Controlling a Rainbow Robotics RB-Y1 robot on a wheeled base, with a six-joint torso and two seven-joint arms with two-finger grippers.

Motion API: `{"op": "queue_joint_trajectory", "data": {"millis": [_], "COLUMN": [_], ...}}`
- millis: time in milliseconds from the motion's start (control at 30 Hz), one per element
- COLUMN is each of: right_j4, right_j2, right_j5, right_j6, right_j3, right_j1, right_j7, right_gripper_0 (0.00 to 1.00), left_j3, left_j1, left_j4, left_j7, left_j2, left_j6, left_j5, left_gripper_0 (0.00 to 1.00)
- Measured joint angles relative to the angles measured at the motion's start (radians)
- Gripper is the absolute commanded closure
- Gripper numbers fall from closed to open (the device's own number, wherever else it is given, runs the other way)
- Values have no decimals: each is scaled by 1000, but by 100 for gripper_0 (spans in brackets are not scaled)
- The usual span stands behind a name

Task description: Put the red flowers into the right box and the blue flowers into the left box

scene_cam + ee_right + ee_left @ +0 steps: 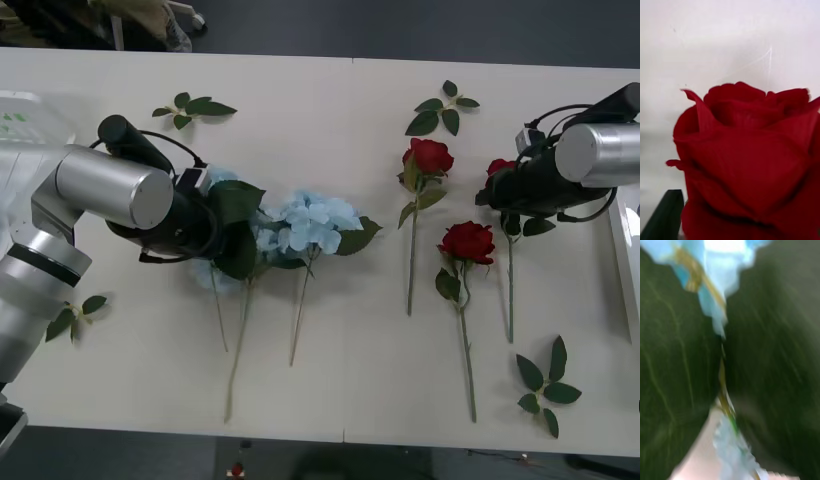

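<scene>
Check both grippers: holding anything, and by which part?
Cannot tell. The right gripper is at the rightmost rose's bloom, the left gripper is among the blue flowers' leaves; one finger shows on the right, the left's are hidden.

Both arms share one build: a smooth silver cylindrical forearm, the left arm (pixel 105 190) and the right arm (pixel 600 152), each ending in a black wrist section looped with thin black cables. A black cylindrical part sticks up behind each wrist. The left arm's upper links are ribbed grey-silver
</scene>
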Motion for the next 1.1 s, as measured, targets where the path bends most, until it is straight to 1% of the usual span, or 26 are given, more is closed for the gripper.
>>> {"op": "queue_joint_trajectory", "data": {"millis": [33, 67, 100, 133, 167, 233, 467, 633, 733, 833, 933, 1033, 1100], "right_j4": [8, 15, 22, 26, 31, 41, 66, 49, -17, -103, -159, -159, -127], "right_j2": [0, 0, 0, -2, -4, -4, -4, -13, -56, -135, -225, -315, -363], "right_j5": [0, 0, 0, 2, 4, 4, 2, -10, -21, -30, -28, -26, -24], "right_j6": [-12, -26, -37, -46, -48, -48, -39, 86, 188, 304, 350, 383, 383], "right_j3": [19, 36, 49, 57, 61, 59, 28, -39, -102, -173, -234, -277, -295], "right_j1": [-2, -2, -2, -3, -5, -5, -5, -5, -5, -5, -5, -5, -6], "right_j7": [0, 0, 0, 0, 0, 0, 0, 0, 0, 3, 57, 209, 292], "right_gripper_0": [49, 55, 57, 66, 75, 100, 100, 100, 100, 100, 100, 100, 100], "left_j3": [-6, -7, -6, -3, 1, 11, 20, 20, 23, 59, 119, 204, 285], "left_j1": [-5, -8, -10, -10, -10, -10, -10, -10, -10, -10, -10, -10, -10], "left_j4": [18, 34, 46, 55, 61, 61, 61, 59, 35, -38, -138, -271, -352], "left_j7": [0, 0, 0, 0, 0, 0, 0, 0, 0, 0, -9, -81, -187], "left_j2": [0, -1, -3, -4, -7, -11, -11, -11, -11, -11, -10, 3, 23], "left_j6": [-12, -26, -39, -51, -59, -63, -63, -63, -31, 71, 193, 389, 511], "left_j5": [-3, -10, -16, -21, -24, -33, -109, -164, -199, -232, -255, -255, -255], "left_gripper_0": [50, 75, 91, 100, 100, 100, 100, 100, 100, 100, 100, 100, 100]}}
